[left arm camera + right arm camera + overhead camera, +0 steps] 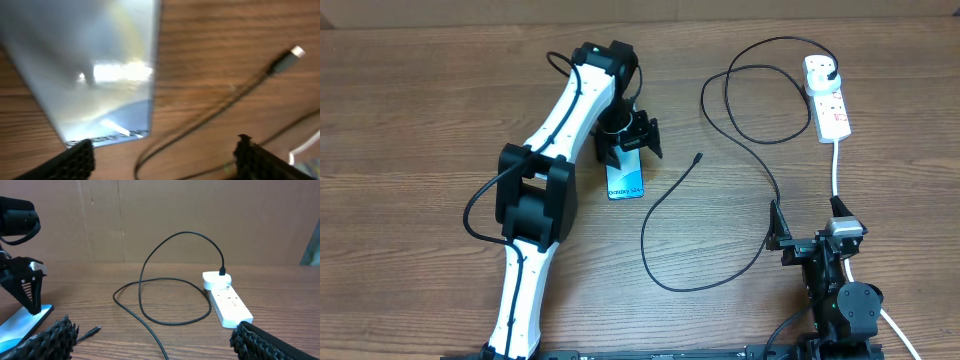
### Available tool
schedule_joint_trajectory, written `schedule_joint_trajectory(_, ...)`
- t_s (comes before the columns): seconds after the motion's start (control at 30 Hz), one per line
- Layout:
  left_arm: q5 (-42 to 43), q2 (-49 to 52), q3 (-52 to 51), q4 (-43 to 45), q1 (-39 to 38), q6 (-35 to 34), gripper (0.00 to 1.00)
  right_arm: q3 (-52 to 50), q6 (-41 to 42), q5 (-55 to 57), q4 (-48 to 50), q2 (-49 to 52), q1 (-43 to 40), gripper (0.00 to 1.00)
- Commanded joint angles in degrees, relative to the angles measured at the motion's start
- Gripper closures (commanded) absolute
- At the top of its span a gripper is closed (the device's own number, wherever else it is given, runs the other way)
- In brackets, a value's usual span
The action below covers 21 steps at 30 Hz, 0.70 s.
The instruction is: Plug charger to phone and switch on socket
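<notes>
Over the far end of the phone [626,181], the left gripper [628,148] has its fingers [75,162] spread wide and clamps nothing; the phone lies flat, screen up, near the middle of the table [410,90]. Just right of it lies the loose connector tip [698,157] of the charger [186,233], whose cable loops back to the socket [828,97] near the far right corner and is plugged in there. By the near edge, right side, the right gripper [810,235] stands wide open and empty.
</notes>
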Motion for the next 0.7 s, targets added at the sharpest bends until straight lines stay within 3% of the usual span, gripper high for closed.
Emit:
schedule_joint_trajectory(0.0, -8.59, 0.15, 1.29, -0.42, 0.31, -0.72, 0.03, -0.57, 0.17, 0.52, 0.33, -0.57, 0.24, 0.00)
schedule_joint_trajectory(0.13, -17.16, 0.17, 0.46, 0.42, -0.61, -4.90, 0.00, -0.57, 0.17, 0.52, 0.33, -0.57, 0.24, 0.00)
schedule_joint_trajectory(0.67, -24.79, 0.50, -4.57, 7.80, -4.00, -7.10, 0.00, -0.57, 0.17, 0.52, 0.33, -0.57, 0.24, 0.00)
